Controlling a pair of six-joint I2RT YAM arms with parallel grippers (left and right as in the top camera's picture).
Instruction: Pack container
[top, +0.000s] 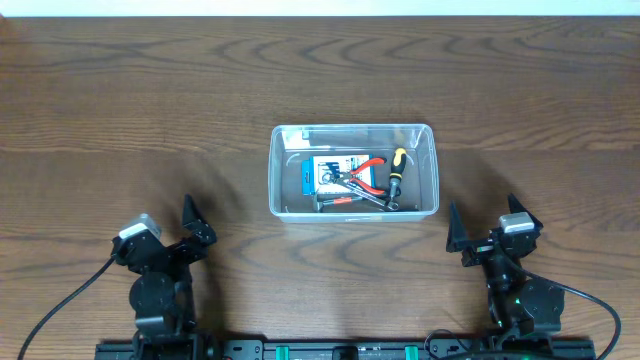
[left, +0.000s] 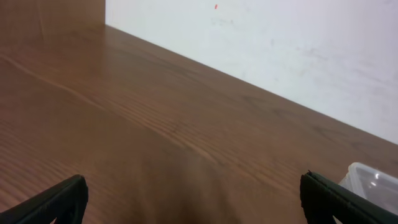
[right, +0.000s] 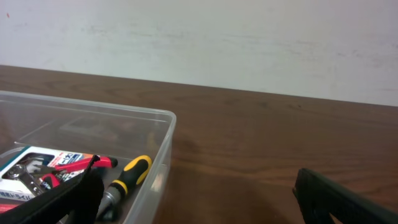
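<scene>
**Clear container at mid-desk, part-filled**

Dark brown wood grain, matte, running to a plain white wall at the far edge. One container, clear plastic with rounded corners and a rim, at the centre of the desk, upright and open-topped. Long axis laid left to right, parallel to the far edge; short ends toward either side. Inside: one blue-and-white box, one pair of red-handled pliers, one yellow-and-black screwdriver with its handle toward the far wall, plus grey metal pieces tangled along the near wall, number not clear. Two arms, parked at the near edge, one either side, the right claw close to the container. Left claw released, fingers spread wide over bare wood, nothing between. Right claw likewise released and empty, a corner of the container at the left of its wrist view.
</scene>
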